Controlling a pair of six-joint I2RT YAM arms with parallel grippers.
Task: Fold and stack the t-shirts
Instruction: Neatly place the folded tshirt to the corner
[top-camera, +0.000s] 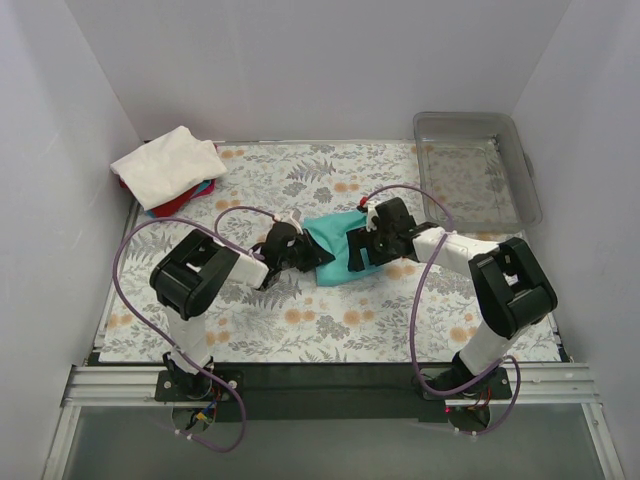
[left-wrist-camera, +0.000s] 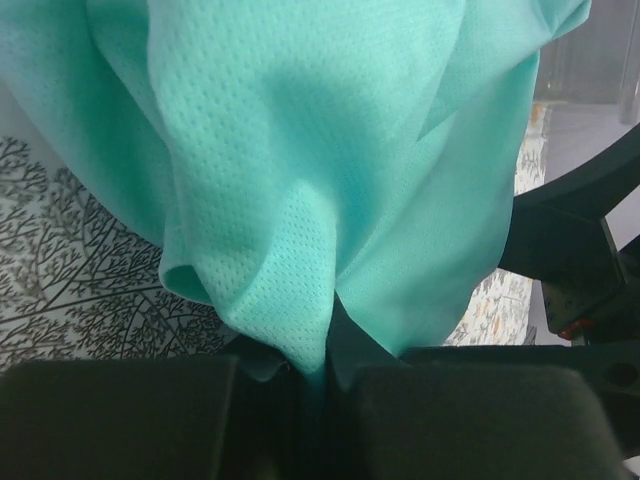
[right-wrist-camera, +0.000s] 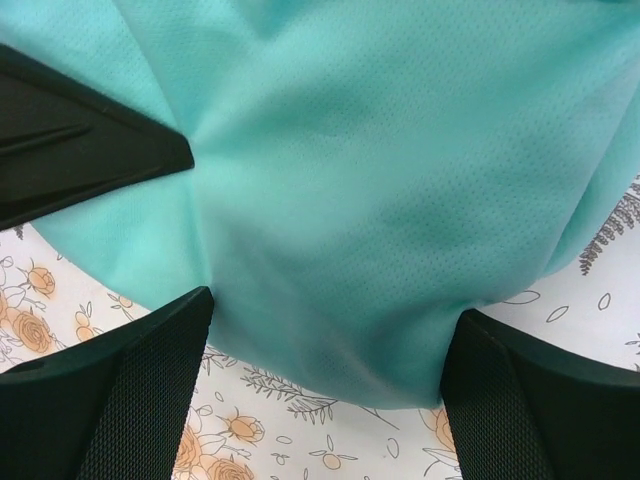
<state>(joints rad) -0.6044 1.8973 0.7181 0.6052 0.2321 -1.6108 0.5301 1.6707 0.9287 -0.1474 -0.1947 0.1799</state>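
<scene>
The teal t-shirt (top-camera: 333, 247) lies bunched in the middle of the flowered table, between my two grippers. My left gripper (top-camera: 291, 251) is at its left edge and is shut on a fold of the teal fabric (left-wrist-camera: 300, 200), which is pinched between the black pads (left-wrist-camera: 120, 420). My right gripper (top-camera: 362, 247) is at the shirt's right edge, open, its two fingers (right-wrist-camera: 130, 390) spread wide around the teal shirt's (right-wrist-camera: 350, 180) hem just above the table. A folded white t-shirt (top-camera: 167, 164) tops a pile with red (top-camera: 170, 206) and blue cloth showing beneath, at the back left.
A clear grey plastic tray (top-camera: 527, 172) stands at the back right corner. White walls close in the table on three sides. Purple cables loop beside both arms. A part of the left gripper (right-wrist-camera: 70, 140) shows in the right wrist view.
</scene>
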